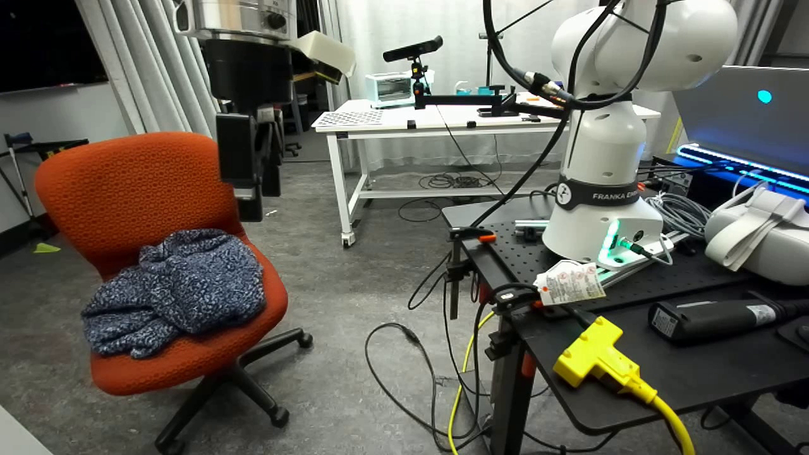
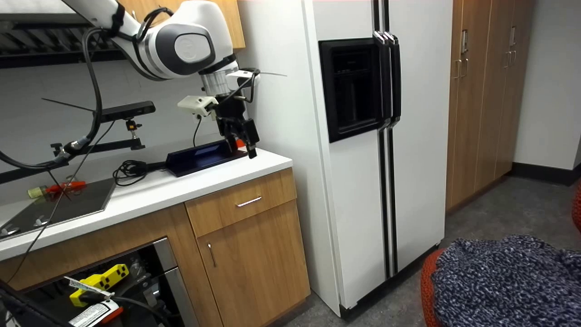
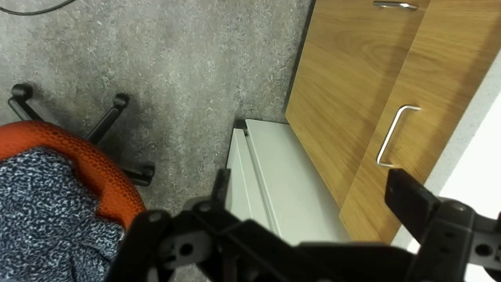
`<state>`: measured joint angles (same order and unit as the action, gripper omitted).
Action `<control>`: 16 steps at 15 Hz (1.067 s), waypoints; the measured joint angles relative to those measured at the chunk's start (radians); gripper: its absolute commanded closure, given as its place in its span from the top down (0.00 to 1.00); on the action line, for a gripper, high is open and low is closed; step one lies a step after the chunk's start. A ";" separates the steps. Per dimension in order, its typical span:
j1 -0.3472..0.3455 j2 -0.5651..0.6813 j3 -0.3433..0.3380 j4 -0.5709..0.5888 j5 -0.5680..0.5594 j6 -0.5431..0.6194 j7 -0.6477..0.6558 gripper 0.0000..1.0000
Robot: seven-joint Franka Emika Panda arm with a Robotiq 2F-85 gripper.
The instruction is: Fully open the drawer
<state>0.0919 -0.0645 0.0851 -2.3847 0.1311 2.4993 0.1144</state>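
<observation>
Plainly closed: drawer [image 2: 240, 206] below the spread claw [image 2: 243, 147]

It sits under the white counter [image 2: 159, 187] beside the fridge [image 2: 354, 172], apart from the claw; in the wrist view its metal handle [image 3: 390, 135] appears near one finger [image 3: 409, 203].

I run one arm [image 2: 199, 45], with one tool [image 3: 309, 183] and its two fingers [image 3: 409, 201]. From over here I count one drawer [image 2: 249, 190] with one handle [image 2: 248, 201], and one small door [image 2: 258, 263] below, also with one handle [image 2: 211, 255]. One fridge [image 2: 349, 190] with two tall doors [image 2: 422, 136]. Four more handles [image 2: 465, 68] show on the brown cupboards [image 2: 476, 136]. I have one chair [image 1: 126, 189], three of its wheels [image 3: 121, 100] visible in the wrist view, and one cloth [image 1: 189, 284]. I get one laptop [image 1: 739, 120], and on one black tabletop [image 1: 695, 373] one headset [image 1: 758, 243] and one yellow plug [image 1: 594, 354].
</observation>
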 measured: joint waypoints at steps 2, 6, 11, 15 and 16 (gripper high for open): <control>0.000 0.000 0.000 0.000 0.000 0.000 0.000 1.00; 0.000 0.035 0.007 0.004 0.000 0.022 0.001 1.00; 0.007 0.164 0.034 0.064 0.000 0.120 0.006 1.00; 0.015 0.289 0.069 0.154 0.026 0.153 0.003 1.00; 0.017 0.317 0.079 0.178 0.035 0.154 0.001 1.00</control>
<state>0.1085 0.2529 0.1643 -2.2068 0.1660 2.6528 0.1158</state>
